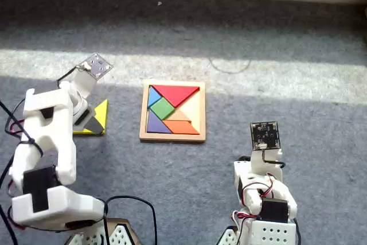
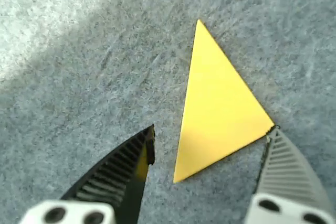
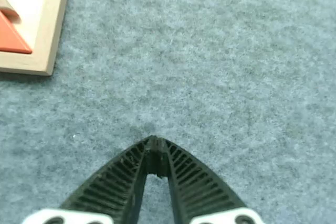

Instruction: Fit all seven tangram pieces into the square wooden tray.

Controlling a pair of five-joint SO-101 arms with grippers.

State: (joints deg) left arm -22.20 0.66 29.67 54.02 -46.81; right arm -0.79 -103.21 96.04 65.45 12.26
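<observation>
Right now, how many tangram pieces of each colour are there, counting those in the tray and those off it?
red piece: 1
blue piece: 1
green piece: 1
purple piece: 1
orange pieces: 2, in two shades; the seam between them is faint
yellow triangle: 1, lying outside the tray
Total: 7

Two arms (image 1: 49,142) (image 1: 265,182), one square wooden tray (image 1: 172,138), six coloured pieces (image 1: 162,109) inside, one yellow triangle (image 2: 218,103) outside.
</observation>
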